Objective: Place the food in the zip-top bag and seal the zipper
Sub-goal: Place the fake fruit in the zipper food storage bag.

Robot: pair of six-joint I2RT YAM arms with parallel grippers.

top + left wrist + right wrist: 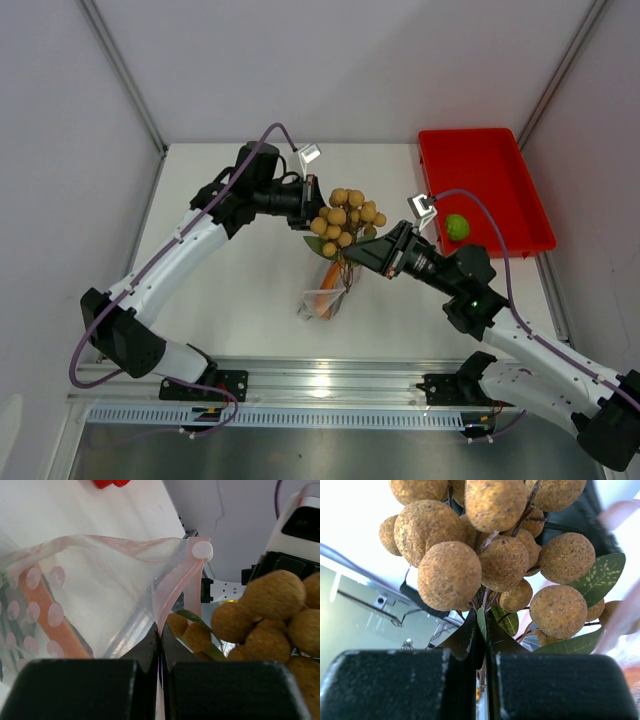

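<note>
Top external, mid-worktop: tan fruit bunch (pixel 346 220) hangs at zip-top bag (pixel 322 300) mouth; risk is it snags the zipper (pixel 172 587) and yanks the thin edge out of the pinch; left gripper (pixel 308 218) closed tight on bag edge, right gripper (pixel 352 256) clamped on bunch stem; green fruit (pixel 457 227) in red tray (pixel 480 138), far right corner

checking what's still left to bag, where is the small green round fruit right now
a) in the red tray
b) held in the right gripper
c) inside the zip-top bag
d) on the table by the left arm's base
A: the top view shows the small green round fruit lying in the red tray, well apart from the zip-top bag.
</note>
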